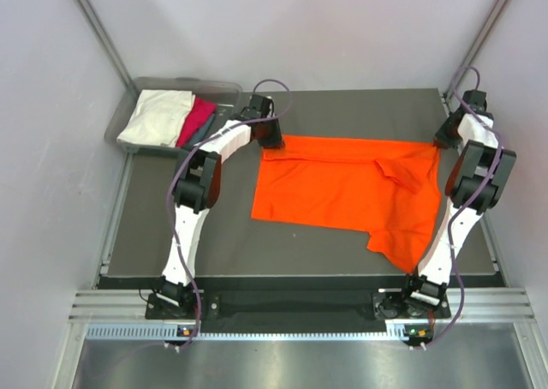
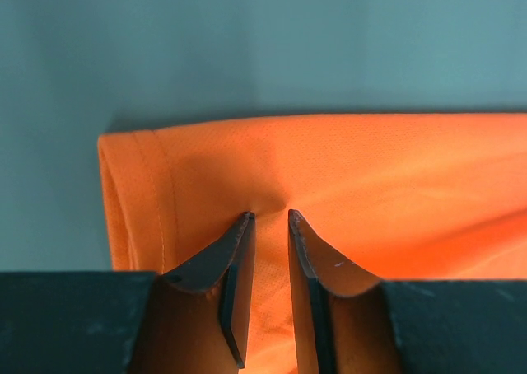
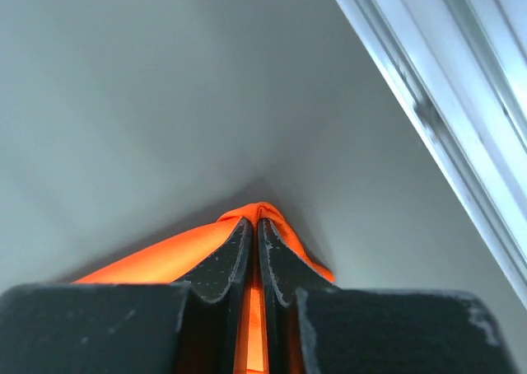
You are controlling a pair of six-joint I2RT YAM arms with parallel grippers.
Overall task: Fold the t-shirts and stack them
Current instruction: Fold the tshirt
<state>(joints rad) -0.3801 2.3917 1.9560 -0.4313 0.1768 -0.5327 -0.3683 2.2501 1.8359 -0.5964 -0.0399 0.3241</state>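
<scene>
The bright orange t-shirt (image 1: 342,188) lies spread on the dark table (image 1: 214,235), with one sleeve folded over near the right. My left gripper (image 1: 272,140) is at its far left corner. In the left wrist view the left gripper (image 2: 270,216) is narrowly open, its fingertips (image 2: 245,222) pressing on the orange cloth (image 2: 346,168) beside the hem, with a small pucker between them. My right gripper (image 1: 443,140) is at the far right corner. In the right wrist view the right gripper (image 3: 255,221) is shut on a pinch of orange cloth (image 3: 262,209).
A grey plastic bin (image 1: 184,82) at the far left holds a cream-white shirt (image 1: 156,115), a magenta-pink one (image 1: 197,119) and a teal-grey one (image 1: 214,119). A metal frame post (image 3: 445,127) runs close to the right gripper. Walls enclose the table.
</scene>
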